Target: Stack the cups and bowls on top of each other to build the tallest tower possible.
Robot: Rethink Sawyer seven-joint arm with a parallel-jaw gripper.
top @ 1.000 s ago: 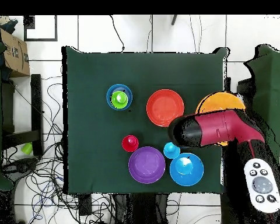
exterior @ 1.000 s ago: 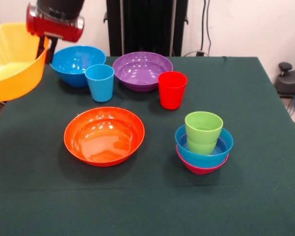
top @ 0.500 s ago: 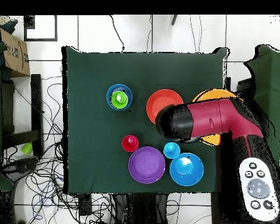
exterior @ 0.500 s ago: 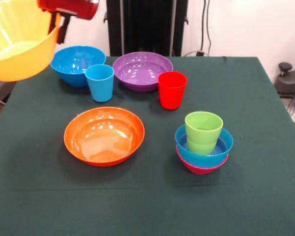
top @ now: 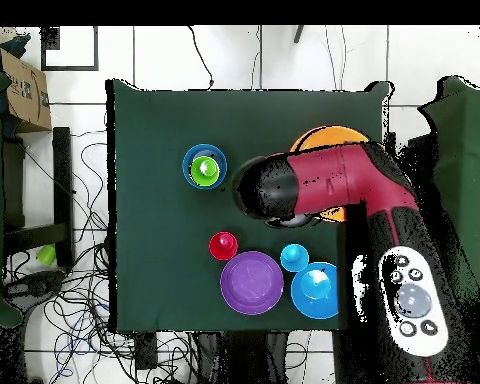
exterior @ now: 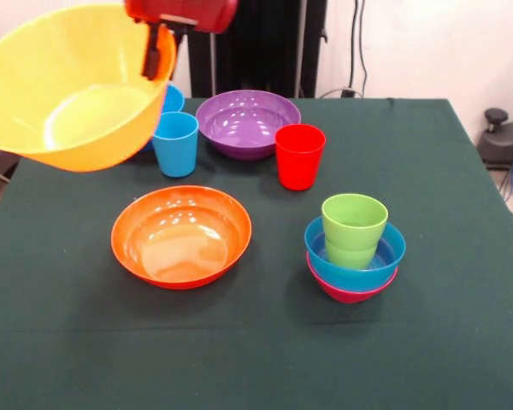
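We see the pincer (exterior: 158, 51) at the top of the front view, its dark fingers closed over the rim of the very large yellow-orange bowl (exterior: 73, 85), which hangs tilted in the air with its empty hollow turned toward the camera. That bowl is our landmark. It hides most of the large blue bowl (exterior: 171, 98) behind it, of which only a sliver shows at its right edge. Just below and right of the lifted bowl stands the light blue cup (exterior: 175, 143), upright on the green bench (exterior: 427, 342), empty as far as we can see. Further right sits the purple bowl (exterior: 248, 122), empty, and beyond it the red cup (exterior: 299, 155), upright. Directly under the lifted bowl, on the bench, lies the red-orange bowl (exterior: 181, 235), also empty.

Well away to the lower right stands the tower (exterior: 355, 248): the small magenta bowl (exterior: 350, 293) at the bottom, the small blue bowl (exterior: 392, 256) nested in it, and the lime green cup (exterior: 355, 229) upright inside that, nothing visible in the cup.

In the overhead view the red and black arm (top: 334, 185) covers the red-orange bowl and most of the yellow-orange bowl, leaving only an orange arc at its far side.
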